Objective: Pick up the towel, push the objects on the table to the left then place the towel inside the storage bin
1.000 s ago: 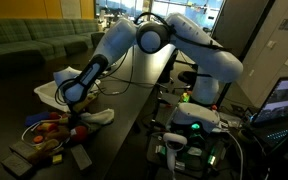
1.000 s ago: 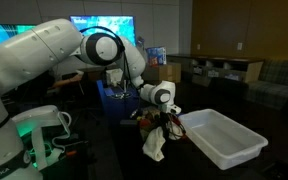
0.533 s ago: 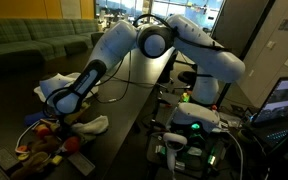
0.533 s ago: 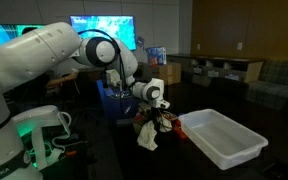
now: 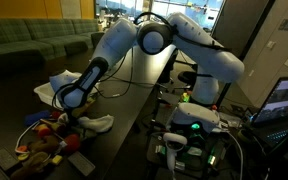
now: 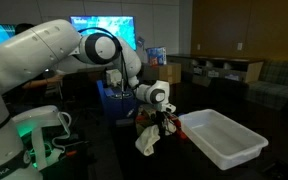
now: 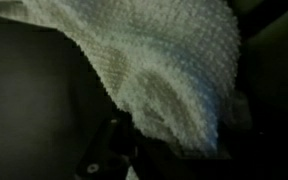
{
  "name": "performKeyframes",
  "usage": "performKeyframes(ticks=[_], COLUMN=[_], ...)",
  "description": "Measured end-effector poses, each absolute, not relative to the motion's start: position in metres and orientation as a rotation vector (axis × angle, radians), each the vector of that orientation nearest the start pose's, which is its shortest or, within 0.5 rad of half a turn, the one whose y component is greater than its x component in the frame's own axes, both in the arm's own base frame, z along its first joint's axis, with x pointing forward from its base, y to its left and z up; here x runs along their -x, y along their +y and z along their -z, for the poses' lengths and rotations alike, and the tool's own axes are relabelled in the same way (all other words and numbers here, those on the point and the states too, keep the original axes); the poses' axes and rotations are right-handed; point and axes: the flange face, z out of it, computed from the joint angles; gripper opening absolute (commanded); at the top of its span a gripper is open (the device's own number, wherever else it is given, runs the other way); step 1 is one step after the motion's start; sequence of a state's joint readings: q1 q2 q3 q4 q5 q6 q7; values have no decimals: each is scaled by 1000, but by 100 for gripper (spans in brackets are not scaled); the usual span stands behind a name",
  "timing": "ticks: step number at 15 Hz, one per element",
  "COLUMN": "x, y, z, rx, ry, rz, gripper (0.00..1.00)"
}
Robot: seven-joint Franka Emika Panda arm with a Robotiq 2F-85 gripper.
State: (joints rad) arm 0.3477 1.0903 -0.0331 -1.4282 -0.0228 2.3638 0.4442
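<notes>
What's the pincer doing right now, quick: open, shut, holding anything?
Pincer: closed, perhaps holding the white towel, which lies on the table beside the storage bin.

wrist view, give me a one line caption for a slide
Wrist view: knobbly white towel fills most of the frame, dark claw partly visible at the bottom.

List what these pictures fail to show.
- Gripper: whether the jaws are open or shut. The towel covers them in the blurred wrist view, and they are too small in both exterior views.
- Objects: what kinds those in the pile are. They are small and dark in an exterior view.
</notes>
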Motion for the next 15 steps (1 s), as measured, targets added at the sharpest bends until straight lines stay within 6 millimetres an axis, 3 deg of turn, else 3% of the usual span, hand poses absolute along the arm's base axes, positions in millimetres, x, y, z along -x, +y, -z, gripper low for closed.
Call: performKeyframes(ticks=[10,13,15], x=[-628,-630,-633], y=[28,-5,-11], z=[-19,-20,-20], rx=[3275,3282,3281], ry=[370,429,439], rz=[-317,-316,-308], gripper=[10,10,10])
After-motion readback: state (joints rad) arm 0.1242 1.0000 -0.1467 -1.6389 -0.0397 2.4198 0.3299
